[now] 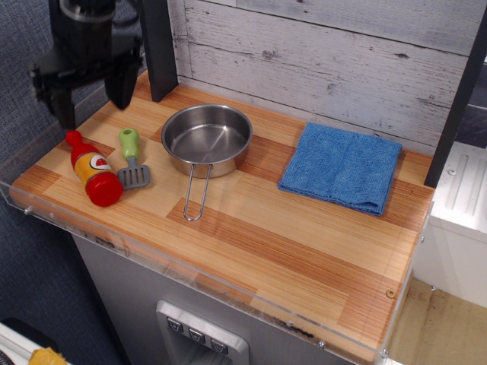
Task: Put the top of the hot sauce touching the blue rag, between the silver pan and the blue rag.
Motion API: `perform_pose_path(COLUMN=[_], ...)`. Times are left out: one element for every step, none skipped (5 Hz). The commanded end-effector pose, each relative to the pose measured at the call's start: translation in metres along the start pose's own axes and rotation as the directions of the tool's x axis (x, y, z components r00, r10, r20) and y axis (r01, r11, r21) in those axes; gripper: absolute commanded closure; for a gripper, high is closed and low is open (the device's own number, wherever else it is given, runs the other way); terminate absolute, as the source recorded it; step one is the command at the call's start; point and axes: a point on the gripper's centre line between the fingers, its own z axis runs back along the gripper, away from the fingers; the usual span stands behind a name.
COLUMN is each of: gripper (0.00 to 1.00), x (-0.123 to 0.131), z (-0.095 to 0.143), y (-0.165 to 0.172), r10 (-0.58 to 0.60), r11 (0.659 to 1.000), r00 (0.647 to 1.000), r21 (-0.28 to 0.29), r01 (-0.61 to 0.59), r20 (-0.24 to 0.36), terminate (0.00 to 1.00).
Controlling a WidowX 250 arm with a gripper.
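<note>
The hot sauce lies on its side at the left end of the wooden counter, its red neck and cap pointing to the back left and its wide red base toward the front. The silver pan stands in the middle back, wire handle toward the front. The blue rag lies flat to the right of the pan, a gap of bare wood between them. My black gripper hangs open and empty above the bottle's neck end, fingers pointing down, not touching it.
A green-handled grey spatula lies between the bottle and the pan. A dark post stands at the back left. A clear plastic lip runs along the counter's front and left edges. A grey plank wall closes the back.
</note>
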Motion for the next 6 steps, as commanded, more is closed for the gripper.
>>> perform_pose_path(gripper=[0.00,0.00,0.00,0.00,0.00,0.00], x=[0.003,0.007,0.009,0.010,0.009,0.008], z=[-0.002,-0.016,-0.028,-0.039,-0.044,-0.051], y=[0.025,0.033,0.041,0.051,0.053,0.049], r10=[-0.090,-0.113,-0.131,-0.158,-0.185,-0.203], r11=[0.996,0.992,0.984,0.970,0.961,0.957], r00=[0.995,0.993,0.991,0.987,0.983,0.979], r21=[0.011,0.068,0.123,0.189,0.210,0.207], r01=[0.090,0.110,0.126,0.150,0.178,0.202], r20=[0.041,0.044,0.034,0.028,0.015,-0.016], terminate=[0.00,0.00,0.00,0.00,0.00,0.00])
